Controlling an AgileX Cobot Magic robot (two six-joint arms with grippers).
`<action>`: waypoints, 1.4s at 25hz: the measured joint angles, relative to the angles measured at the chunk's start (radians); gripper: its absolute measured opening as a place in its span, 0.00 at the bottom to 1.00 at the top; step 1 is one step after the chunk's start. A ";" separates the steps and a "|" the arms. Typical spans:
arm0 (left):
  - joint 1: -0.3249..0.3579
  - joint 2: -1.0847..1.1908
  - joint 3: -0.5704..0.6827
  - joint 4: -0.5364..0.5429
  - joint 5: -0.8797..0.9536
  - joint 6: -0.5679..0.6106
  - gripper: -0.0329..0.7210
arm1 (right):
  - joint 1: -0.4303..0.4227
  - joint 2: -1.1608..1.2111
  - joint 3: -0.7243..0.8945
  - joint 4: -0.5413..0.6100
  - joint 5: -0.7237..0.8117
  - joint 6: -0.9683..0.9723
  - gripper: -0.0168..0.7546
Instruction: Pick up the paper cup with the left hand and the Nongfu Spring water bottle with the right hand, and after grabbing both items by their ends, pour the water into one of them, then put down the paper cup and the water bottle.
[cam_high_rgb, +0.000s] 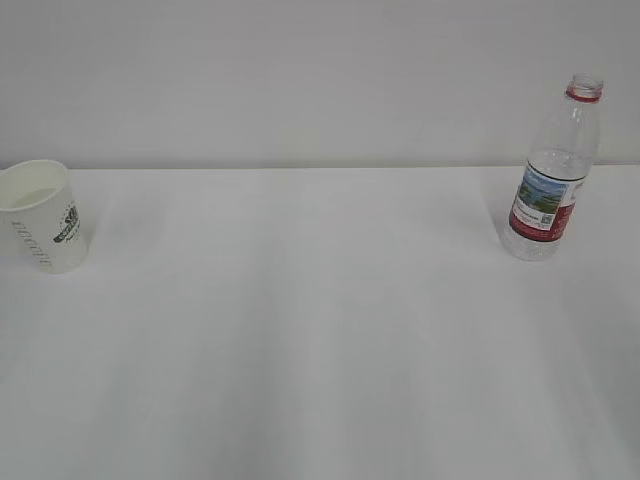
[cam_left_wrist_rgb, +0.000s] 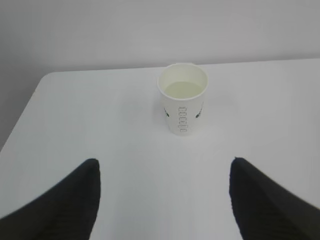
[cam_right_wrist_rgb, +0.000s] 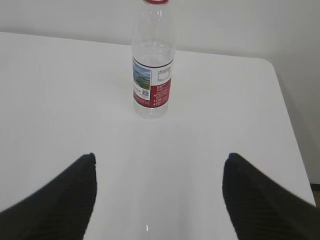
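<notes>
So the small white tapered paper cup (cam_high_rgb: 45, 215) with the dark logo sits way over at the left edge of the white bench (cam_high_rgb: 320, 340), and the clear ribbed plastic water bottle (cam_high_rgb: 552, 175) with the red label stands upright, uncapped, far right. They're well apart, probably so each arm gets its own side without crossing. The cup looks like it's got liquid in it. The left hand (cam_left_wrist_rgb: 162, 200) and the right hand (cam_right_wrist_rgb: 157, 197) both hang back with jaws spread wide and empty, each lined up on its target, so the setup looks ready for a straight reach in.
</notes>
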 joint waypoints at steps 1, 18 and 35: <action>0.000 0.000 0.000 0.000 0.017 0.000 0.82 | 0.000 -0.006 0.000 0.000 0.017 0.000 0.79; 0.000 -0.002 -0.045 -0.088 0.366 0.002 0.82 | 0.000 -0.106 0.000 0.011 0.315 0.000 0.79; 0.000 -0.004 -0.018 -0.090 0.526 0.011 0.77 | 0.027 -0.122 0.000 0.008 0.533 0.000 0.78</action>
